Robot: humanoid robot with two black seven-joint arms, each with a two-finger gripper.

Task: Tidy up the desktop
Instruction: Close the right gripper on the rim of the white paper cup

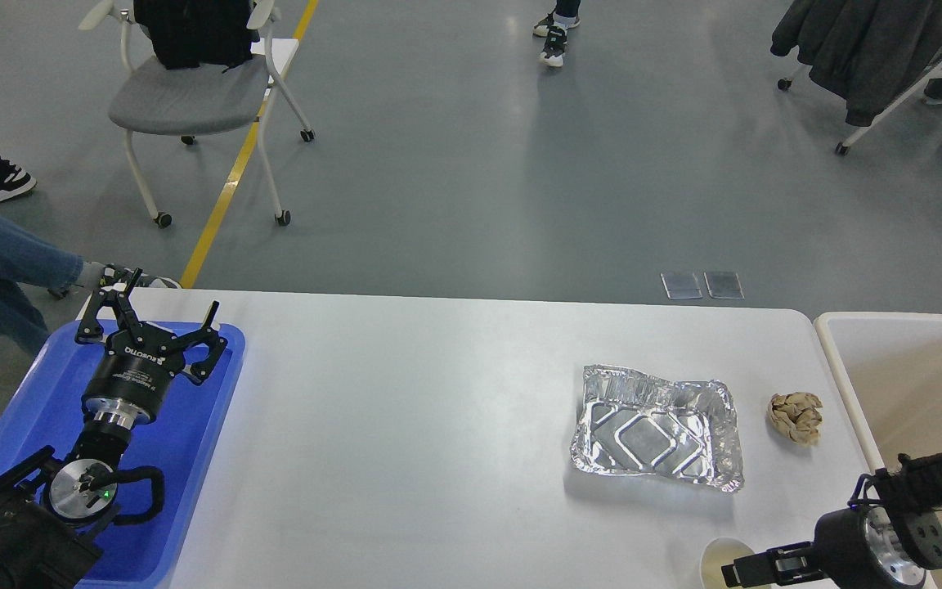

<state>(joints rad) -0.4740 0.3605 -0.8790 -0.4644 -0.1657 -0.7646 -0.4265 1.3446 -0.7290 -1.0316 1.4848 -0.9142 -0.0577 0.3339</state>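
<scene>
Fingers of the left end effector stood spread over a blue tray. Rightward, the smooth white surface carried a crumpled foil pan and paper wad. Whether the right end effector was closed, I cannot tell.

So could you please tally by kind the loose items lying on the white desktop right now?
Foil tray: 1
Crumpled paper ball: 1
Paper cup, partly behind the right arm: 1
Total: 3
</scene>
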